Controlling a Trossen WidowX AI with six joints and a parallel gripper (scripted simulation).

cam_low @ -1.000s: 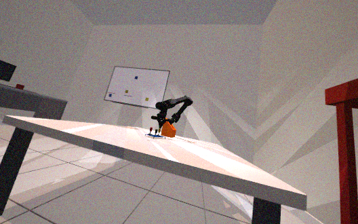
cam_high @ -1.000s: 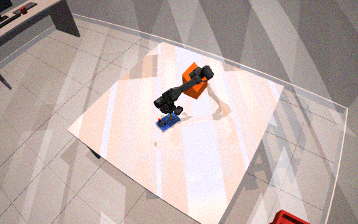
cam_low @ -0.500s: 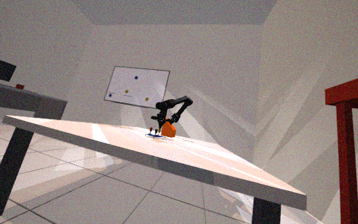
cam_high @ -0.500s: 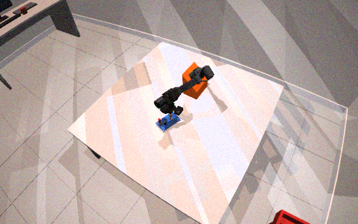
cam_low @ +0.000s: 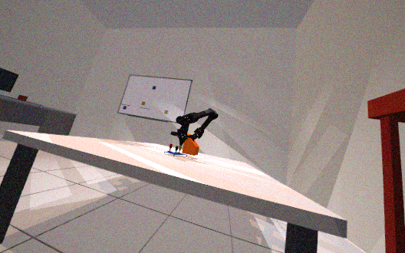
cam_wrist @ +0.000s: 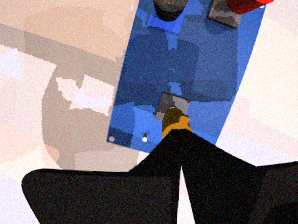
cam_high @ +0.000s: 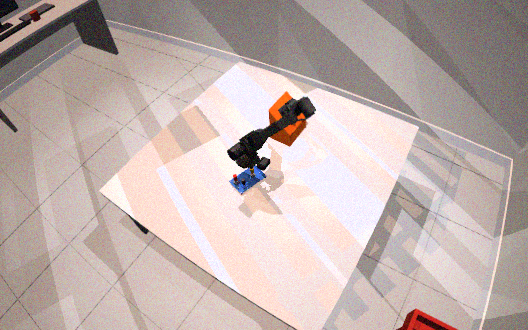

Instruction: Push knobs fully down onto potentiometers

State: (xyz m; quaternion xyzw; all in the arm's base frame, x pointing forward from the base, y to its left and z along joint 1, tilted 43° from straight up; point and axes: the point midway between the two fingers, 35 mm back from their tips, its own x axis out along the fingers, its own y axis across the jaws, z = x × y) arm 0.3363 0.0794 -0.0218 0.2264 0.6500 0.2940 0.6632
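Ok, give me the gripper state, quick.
Gripper: shut, holding nothing; its closed tips sit on the yellow knob on the board.
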